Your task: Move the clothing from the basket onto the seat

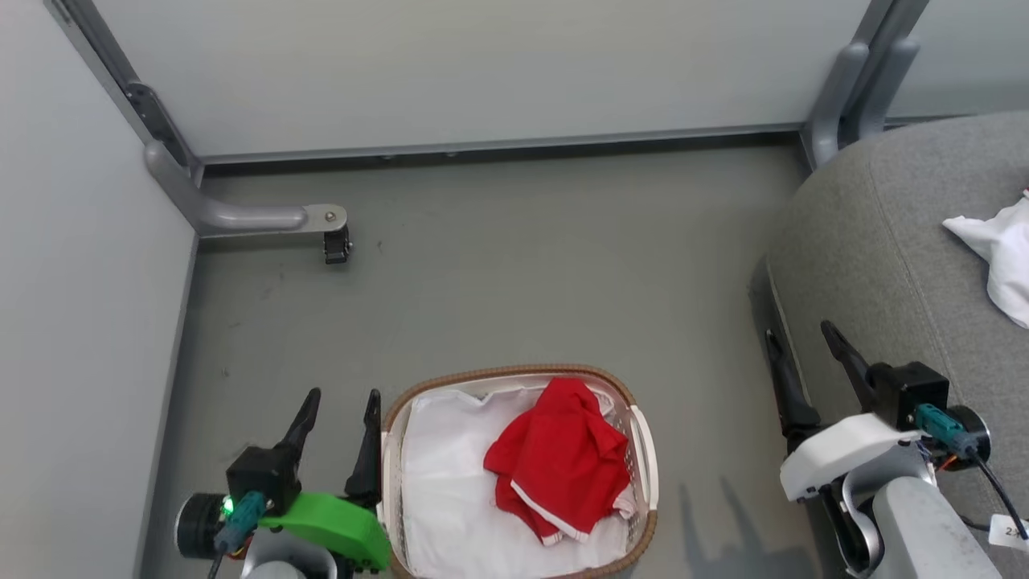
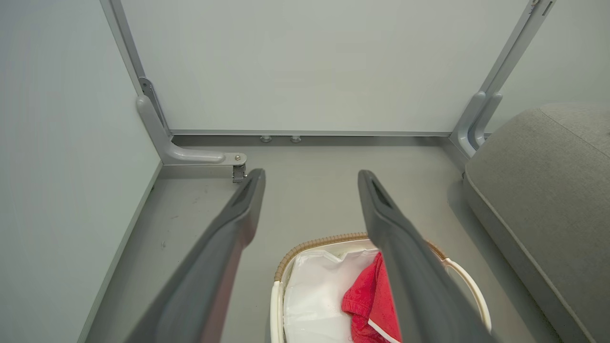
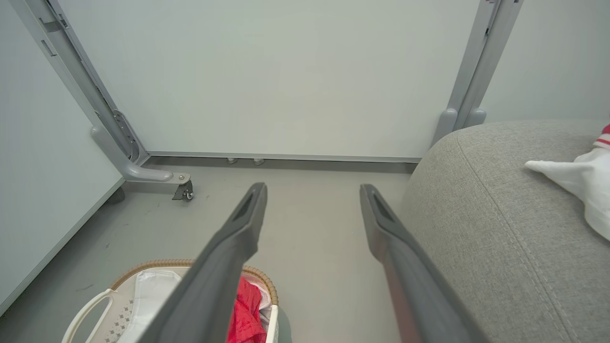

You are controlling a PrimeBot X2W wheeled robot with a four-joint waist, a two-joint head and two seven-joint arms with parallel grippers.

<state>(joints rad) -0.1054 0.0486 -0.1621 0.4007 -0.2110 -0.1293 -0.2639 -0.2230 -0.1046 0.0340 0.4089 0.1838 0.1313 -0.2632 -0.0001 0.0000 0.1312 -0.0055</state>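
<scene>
the left gripper (image 1: 343,396) has its two dark fingers spread apart with nothing between them. it hangs just left of the basket (image 1: 498,373). its right-hand finger is close by the basket's left rim, but i cannot tell whether they touch. behind the fingers are a black block and a green cover (image 1: 334,527) on the wrist. in the left wrist view the fingers point across the floor (image 1: 522,273) toward the far panels (image 1: 482,72), and the basket lies low under the right-hand finger.

the right gripper (image 1: 800,331) is also spread wide and empty. one finger lies along the near edge of the seat (image 1: 884,265) and the other is over its grey fabric. a white cover (image 1: 844,450) sits on that wrist.

the clothing (image 1: 563,466) is in the basket, a crumpled red heap with white trim along its lower edge. it rests on the white liner (image 1: 450,482), toward the basket's right half. neither gripper touches it.

the basket stands on the floor between the two grippers, with a strip of bare floor between it and the seat. a white cloth (image 1: 1001,257) lies on the seat at the far right. a grey frame (image 1: 844,96) holds the panels, and its left foot carries a small caster (image 1: 336,245).
</scene>
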